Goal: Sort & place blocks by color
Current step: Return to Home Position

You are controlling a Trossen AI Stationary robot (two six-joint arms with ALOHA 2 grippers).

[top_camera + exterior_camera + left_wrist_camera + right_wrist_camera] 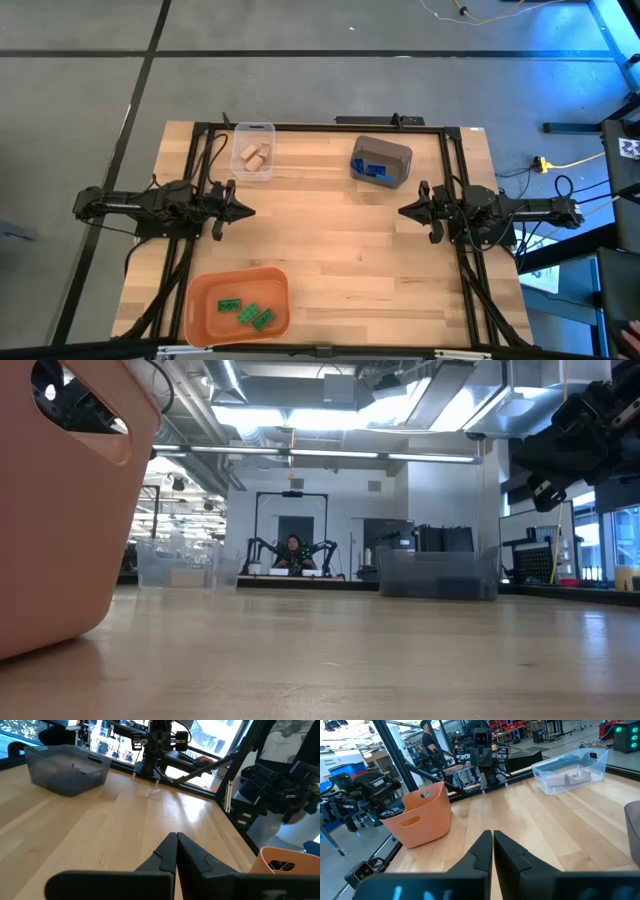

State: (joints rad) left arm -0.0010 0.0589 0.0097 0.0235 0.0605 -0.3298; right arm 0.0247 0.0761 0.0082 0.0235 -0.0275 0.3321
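Three green blocks (246, 312) lie in the orange bin (205, 300) near the table's near edge. Three tan blocks (252, 157) lie in the clear bin (254, 130) at the far edge. Blue blocks (378, 169) show inside the grey bin (382, 150). My left gripper (250, 210) hovers shut at the table's left side, pointing right; in its wrist view its fingers (176, 840) are closed together. My right gripper (402, 211) hovers shut at the right side, pointing left, fingers together (492, 836). Neither touches anything.
Bare wooden table top (330, 240) lies between the two grippers. A black frame (330, 126) runs along the table's edges. In the low view the orange bin (60, 510) stands close on the left; a person (293, 550) sits far behind the table.
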